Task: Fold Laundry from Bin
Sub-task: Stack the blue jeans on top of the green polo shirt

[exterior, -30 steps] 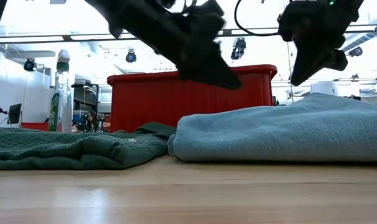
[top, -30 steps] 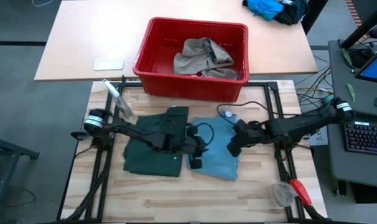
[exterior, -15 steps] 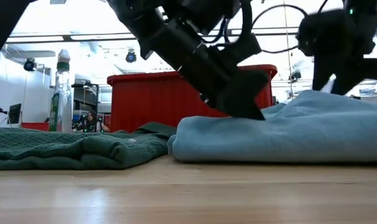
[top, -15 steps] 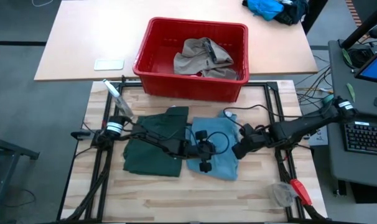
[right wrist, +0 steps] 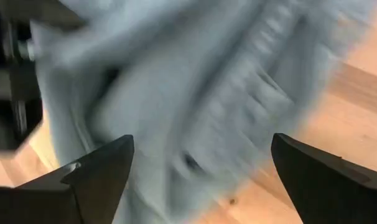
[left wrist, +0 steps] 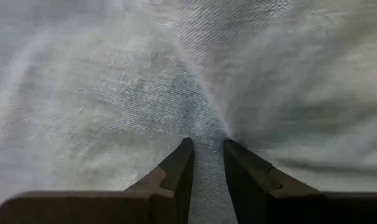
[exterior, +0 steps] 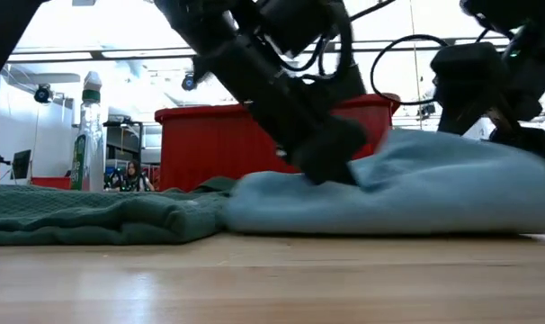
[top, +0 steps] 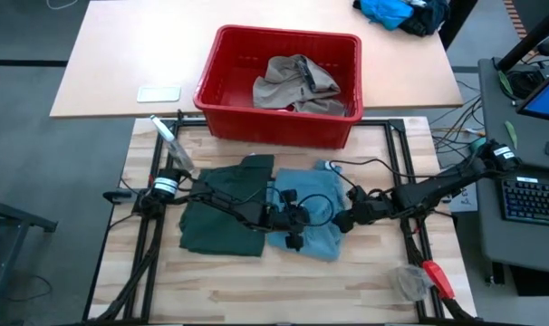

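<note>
The light blue denim trousers (top: 315,201) lie folded at mid-table beside the dark green shorts (top: 220,215). The red bin (top: 288,33) stands behind them with a khaki piece (top: 297,83) inside. My left gripper (left wrist: 208,143), shut but for a narrow gap, is down on the denim's middle (exterior: 331,166). My right gripper (right wrist: 202,140) stands wide open at the denim's right edge (top: 344,221), with the cloth between and beyond its fingers. My left gripper presses its nearly closed fingertips (left wrist: 187,149) down on the denim's top layer (left wrist: 207,121), slanting down from the table's left. The cloth puckers around the tips and humps up just past them (exterior: 407,148); the trousers stay on the table. My right gripper: I cannot tell whether it touches the denim.
A spray bottle (top: 170,140) stands at the table's far left corner. A red-handled tool (top: 436,277) and a clear object (top: 409,282) lie at the near right. A bright blue cloth heap (top: 392,11) sits on the far table, and a keyboard (top: 533,199) on a desk to the right.
My left gripper has come down from above the denim onto it and pushed it toward the table's left, so its left edge now overlaps the shorts and the cloth bunches up. My right gripper has sunk to the denim's right edge, rolled, and opened wide.
</note>
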### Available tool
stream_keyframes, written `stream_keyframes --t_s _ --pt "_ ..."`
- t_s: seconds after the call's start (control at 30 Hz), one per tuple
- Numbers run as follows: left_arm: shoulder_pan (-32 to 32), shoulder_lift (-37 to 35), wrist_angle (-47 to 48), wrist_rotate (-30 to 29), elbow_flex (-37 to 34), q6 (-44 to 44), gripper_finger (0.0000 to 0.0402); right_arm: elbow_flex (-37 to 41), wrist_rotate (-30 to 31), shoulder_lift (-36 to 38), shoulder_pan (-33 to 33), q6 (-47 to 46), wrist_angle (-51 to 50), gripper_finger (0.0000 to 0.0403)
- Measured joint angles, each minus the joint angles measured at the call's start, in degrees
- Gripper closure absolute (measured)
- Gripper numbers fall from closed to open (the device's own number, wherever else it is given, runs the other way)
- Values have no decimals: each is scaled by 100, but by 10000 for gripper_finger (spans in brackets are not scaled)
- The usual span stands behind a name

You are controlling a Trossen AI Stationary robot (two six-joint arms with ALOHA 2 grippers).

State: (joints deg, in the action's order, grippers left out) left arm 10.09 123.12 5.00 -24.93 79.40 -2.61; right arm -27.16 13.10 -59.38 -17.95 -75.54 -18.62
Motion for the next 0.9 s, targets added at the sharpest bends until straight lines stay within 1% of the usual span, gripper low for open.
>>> stream_keyframes --t_s 0.1,0.17,0.2,0.3,0.4,0.63,0.77,0.9 --pt "-8 -169 1185 -692 -21 -139 327 107 250 140 -259 -204 -1 34" --pt "-41 -242 1687 -997 -40 -219 327 143 428 229 -389 -304 1 34" --pt "-53 -266 1792 -1045 -44 -224 327 161 522 269 -436 -332 12 34" --pt "-52 -353 1668 -990 -46 -236 327 221 854 339 -536 -398 76 34" --pt "-24 -359 1455 -865 54 -240 327 382 1261 335 -583 -379 424 34" --pt "-17 -337 1301 -818 328 -196 327 1221 2004 201 -567 -379 2007 34" --pt "-17 -339 1257 -820 437 -132 327 1639 2235 184 -531 -442 2715 35" --pt "-25 -340 765 -828 518 65 327 1739 2290 184 -319 -371 2793 35"
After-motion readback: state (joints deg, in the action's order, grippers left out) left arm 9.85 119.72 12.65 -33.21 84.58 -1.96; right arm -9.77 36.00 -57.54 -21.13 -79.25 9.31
